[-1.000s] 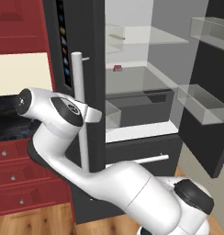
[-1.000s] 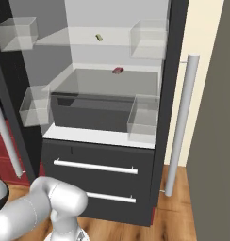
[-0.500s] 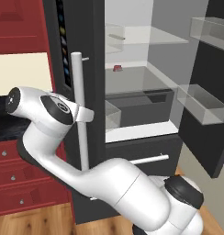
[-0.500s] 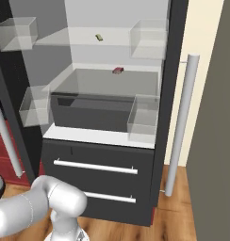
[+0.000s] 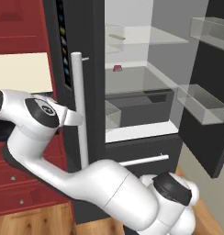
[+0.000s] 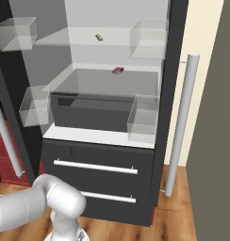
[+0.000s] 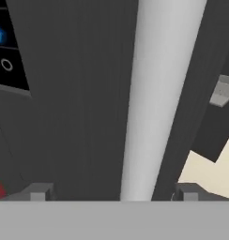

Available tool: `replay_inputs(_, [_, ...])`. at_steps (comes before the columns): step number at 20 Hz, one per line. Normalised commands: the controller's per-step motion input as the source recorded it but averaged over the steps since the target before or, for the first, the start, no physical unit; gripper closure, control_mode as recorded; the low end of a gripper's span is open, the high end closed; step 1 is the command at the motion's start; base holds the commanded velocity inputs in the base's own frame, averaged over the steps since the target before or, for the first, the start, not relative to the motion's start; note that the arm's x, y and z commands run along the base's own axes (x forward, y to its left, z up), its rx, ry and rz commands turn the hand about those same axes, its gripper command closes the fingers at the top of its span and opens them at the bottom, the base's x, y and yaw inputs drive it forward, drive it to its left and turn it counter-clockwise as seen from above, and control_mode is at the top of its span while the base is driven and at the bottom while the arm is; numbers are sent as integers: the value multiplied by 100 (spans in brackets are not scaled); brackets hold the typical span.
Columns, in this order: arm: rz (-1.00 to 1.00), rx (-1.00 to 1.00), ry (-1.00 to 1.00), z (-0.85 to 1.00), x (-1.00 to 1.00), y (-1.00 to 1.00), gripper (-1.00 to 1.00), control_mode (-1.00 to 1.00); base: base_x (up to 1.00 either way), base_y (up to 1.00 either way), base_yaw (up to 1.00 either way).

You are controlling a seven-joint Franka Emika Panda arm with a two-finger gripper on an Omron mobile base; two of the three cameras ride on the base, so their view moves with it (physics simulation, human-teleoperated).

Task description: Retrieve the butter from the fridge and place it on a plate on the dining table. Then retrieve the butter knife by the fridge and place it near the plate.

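**Reaching for the butter next — fridge standing open**

Judging by its looks, the butter (image 6: 99, 37) will be light and a little soft under pressure, likely slick too, so we would take it across its short sides with a gentle squeeze and no more. It is smaller than our gripper (image 7: 114, 193), which leaves little room for a sloppy approach.

It lies on the upper glass shelf of the fridge (image 6: 100, 150), far back and about midway across the shelf in the right base view. A tiny red item (image 6: 118, 70) sits one shelf lower — not what we want.

Our gripper is released, its two tips spread wide to either side of the door's pale bar handle (image 7: 156, 98), which runs up between them without our being able to tell any contact. That handle (image 5: 79, 110) is on the left door, so the butter is well apart from us: up, to the right, and deeper into the open compartment. We judge the arm must back off the handle and swing round the door edge.
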Motion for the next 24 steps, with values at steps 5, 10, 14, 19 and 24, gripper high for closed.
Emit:
replay_inputs(5, [0,10,0,0,-77,0,-100,-100,0,0,0])
replay_inputs(10, [1,17,0,0,-79,-34,-100,-100,0,0,0])
replay_inputs(14, [13,35,0,0,-65,-92,-100,-100,0,0,0])
replay_inputs(19, [22,37,-5,0,-72,-69,-100,-100,0,0,0])
replay_inputs(24, [27,41,-5,0,-42,-62,-100,-100,0,0,0])
